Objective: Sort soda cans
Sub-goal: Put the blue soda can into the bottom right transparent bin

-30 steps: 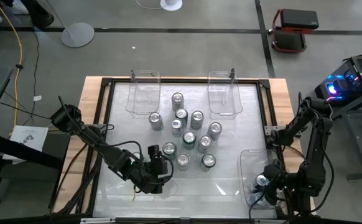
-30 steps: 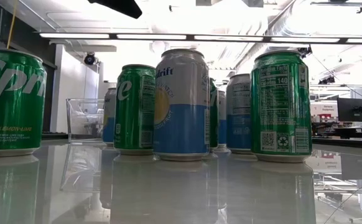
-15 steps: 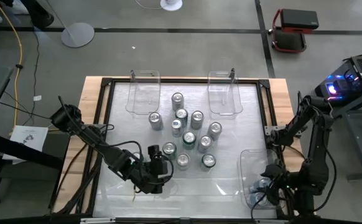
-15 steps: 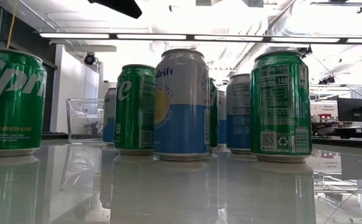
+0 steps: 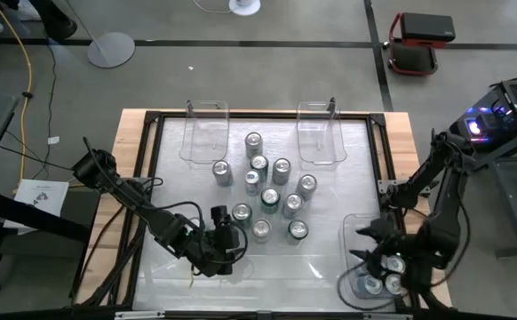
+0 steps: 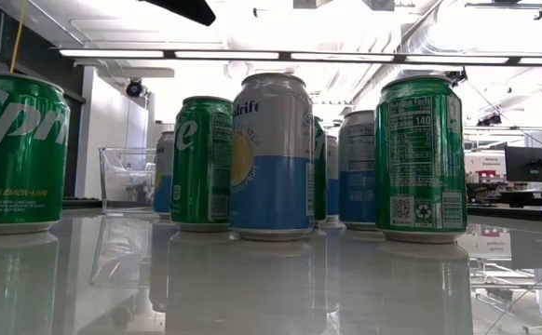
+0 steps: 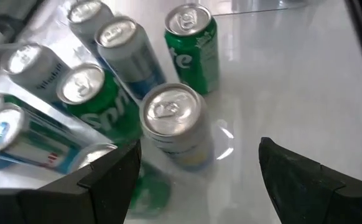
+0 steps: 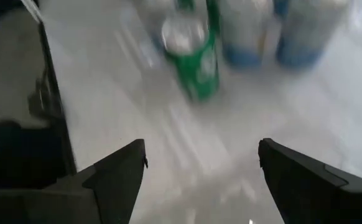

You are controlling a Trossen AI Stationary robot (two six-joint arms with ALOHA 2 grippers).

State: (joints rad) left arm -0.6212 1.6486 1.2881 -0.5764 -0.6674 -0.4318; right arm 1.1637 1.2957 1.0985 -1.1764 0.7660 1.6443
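Observation:
Several soda cans (image 5: 272,197) stand upright in a cluster at mid-table, green ones and blue-and-white ones, all with silver tops. Seen level in the low view are a green can (image 6: 420,158) and a blue-and-white can (image 6: 271,158). My left gripper (image 5: 232,229) hovers open at the cluster's near left. A pale silver-topped can (image 7: 171,124) stands just ahead of its fingers, untouched. My right gripper (image 5: 371,238) is open above the near-right bin (image 5: 352,222), in which a few cans (image 5: 380,284) lie. It faces a green can (image 8: 193,59).
Two clear bins stand at the far edge, one on the left (image 5: 205,133) and one on the right (image 5: 321,133). A black frame (image 5: 147,160) rims the glossy white table. Bare table lies between the cluster and the near edge.
My right gripper has risen out of the near-right bin and swung toward the can cluster, uncovering the cans in the bin. My left gripper has kept still.

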